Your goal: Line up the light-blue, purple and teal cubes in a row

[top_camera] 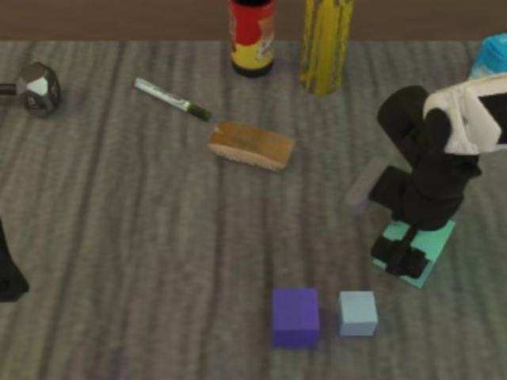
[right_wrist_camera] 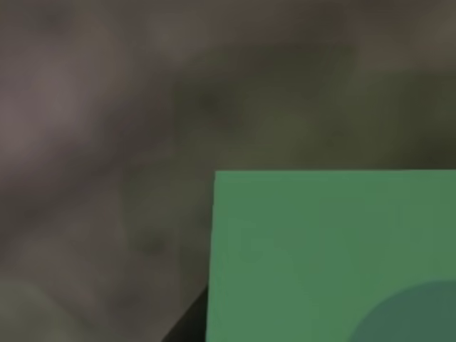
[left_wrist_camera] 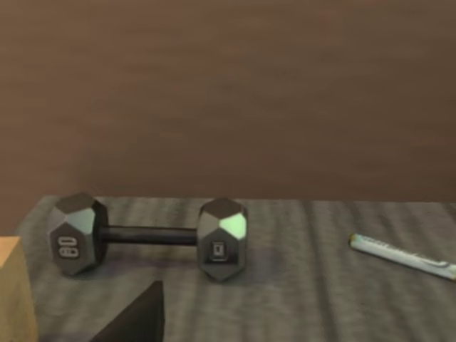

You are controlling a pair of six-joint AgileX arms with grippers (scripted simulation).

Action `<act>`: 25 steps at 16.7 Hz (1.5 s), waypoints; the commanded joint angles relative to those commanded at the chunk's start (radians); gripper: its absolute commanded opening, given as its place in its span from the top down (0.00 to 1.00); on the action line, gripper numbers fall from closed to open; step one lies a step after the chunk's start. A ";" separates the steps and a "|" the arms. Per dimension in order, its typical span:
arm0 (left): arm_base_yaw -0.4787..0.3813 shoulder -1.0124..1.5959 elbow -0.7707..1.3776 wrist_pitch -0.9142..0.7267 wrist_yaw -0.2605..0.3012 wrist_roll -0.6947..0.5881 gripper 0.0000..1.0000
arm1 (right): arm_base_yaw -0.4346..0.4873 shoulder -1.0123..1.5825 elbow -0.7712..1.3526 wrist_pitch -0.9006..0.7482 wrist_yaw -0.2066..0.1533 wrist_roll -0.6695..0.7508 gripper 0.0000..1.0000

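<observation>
Nearest the front edge of the table (top_camera: 119,317): purple cube (top_camera: 295,317) and light-blue cube (top_camera: 358,313), side by side, small gap, already a short row running left-right. Teal cube (top_camera: 432,253) sits behind and right of the light-blue one, rotated off-square to that row, near but not touching. Right end effector (top_camera: 404,255) is directly over the teal cube, down on its top face; can't tell whether it's released or clenched, fingers are lost against the dark wrist. Right wrist view is just the cube's green face filling the corner. Key relation: the open slot is right of light-blue, so the teal needs to travel toward the front edge and square up. Right arm is the near one. Left end effector (top_camera: 9,277) parked at the left edge, state unclear. Further back: brush (top_camera: 251,145), marker (top_camera: 170,99), dumbbell (left_wrist_camera: 149,236), bottle (top_camera: 252,36), yellow can (top_camera: 325,43).
</observation>
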State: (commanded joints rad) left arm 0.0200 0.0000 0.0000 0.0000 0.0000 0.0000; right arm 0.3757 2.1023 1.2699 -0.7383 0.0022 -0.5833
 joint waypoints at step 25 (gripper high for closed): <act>0.000 0.000 0.000 0.000 0.000 0.000 0.00 | 0.010 -0.126 0.131 -0.253 -0.004 0.000 1.00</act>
State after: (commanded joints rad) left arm 0.0200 0.0000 0.0000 0.0000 0.0000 0.0000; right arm 0.3857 1.9765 1.4012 -0.9911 -0.0016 -0.5830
